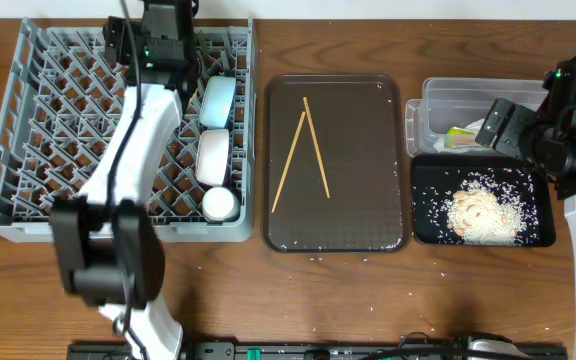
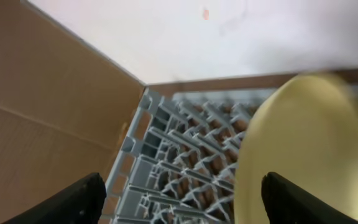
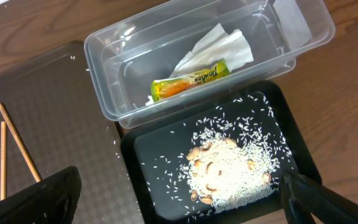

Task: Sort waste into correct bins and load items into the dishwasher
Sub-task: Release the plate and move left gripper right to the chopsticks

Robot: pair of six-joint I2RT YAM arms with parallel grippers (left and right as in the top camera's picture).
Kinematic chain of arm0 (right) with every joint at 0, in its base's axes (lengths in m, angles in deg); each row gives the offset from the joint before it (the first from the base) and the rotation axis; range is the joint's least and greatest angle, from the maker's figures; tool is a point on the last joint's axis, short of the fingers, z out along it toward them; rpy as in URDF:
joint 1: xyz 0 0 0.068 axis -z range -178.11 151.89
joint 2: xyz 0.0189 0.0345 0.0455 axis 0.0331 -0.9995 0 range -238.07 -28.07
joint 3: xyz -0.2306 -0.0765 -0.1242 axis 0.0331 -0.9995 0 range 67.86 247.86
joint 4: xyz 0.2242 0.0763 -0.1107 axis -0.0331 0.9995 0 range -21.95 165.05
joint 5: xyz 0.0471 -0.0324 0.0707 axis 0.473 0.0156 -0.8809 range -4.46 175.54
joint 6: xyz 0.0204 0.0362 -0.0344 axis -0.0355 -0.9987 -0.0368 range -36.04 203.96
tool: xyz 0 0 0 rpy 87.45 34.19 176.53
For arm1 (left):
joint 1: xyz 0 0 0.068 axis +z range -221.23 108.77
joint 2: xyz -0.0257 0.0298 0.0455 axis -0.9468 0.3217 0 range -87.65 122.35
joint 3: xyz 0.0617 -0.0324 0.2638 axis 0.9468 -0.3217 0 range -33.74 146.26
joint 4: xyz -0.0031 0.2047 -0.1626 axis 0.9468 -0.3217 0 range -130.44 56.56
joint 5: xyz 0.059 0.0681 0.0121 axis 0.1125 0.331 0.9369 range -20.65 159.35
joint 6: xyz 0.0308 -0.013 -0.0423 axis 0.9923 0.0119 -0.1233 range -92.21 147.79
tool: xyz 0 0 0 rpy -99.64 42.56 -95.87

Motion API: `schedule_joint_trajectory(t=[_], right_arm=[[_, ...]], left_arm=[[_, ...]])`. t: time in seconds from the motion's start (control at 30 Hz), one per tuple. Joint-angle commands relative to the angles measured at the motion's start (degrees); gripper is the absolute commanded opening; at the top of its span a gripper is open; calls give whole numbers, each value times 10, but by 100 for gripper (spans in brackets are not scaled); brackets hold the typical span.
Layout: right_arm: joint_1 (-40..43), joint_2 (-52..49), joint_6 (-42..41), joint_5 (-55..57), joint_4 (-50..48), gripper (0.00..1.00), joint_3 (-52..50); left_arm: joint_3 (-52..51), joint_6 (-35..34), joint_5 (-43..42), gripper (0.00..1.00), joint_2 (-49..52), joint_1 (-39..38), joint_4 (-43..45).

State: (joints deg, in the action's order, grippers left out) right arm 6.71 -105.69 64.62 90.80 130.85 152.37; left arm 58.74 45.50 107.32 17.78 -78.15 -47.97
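Seemingly plate-racking: my left gripper (image 2: 182, 183), jaws spread, hovers over the dish rack's (image 2: 166, 149) far side beside the yellow plate (image 2: 303, 143); next, the chopsticks (image 1: 316, 148) need a fine pinch.

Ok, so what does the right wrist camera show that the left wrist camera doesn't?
Only the right wrist: the clear plastic rectangular tub holding a green-and-yellow wrapper and crumpled white paper scrap, the glossy black rectangular tray of rice and food scraps, and two thin wooden chopsticks on the dark brown serving tray. Only the left wrist: the grey plastic dish rack and a blurred round yellow plate. Shared: no objects, only open fingers at the lower corners, of the right gripper and left gripper.
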Motion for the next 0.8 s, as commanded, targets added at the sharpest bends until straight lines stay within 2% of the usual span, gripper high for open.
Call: schedule_joint_trajectory(t=[0.0,0.17,0.4,0.57,0.77], right_arm=[[5,-3,-8,9,0,99,1],[5,-3,-8,9,0,99,1],[5,-3,-8,9,0,99,1],[5,-3,-8,9,0,99,1],[5,-3,-8,9,0,99,1]], left_arm=[[6,-62,-82,82,-87,-36,-36],[6,-128,-195,82,-126,-90,-121],[6,-225,-315,82,-92,-139,-166],[6,-286,-349,82,-33,-178,-168],[6,-328,-350,82,45,-228,-189]])
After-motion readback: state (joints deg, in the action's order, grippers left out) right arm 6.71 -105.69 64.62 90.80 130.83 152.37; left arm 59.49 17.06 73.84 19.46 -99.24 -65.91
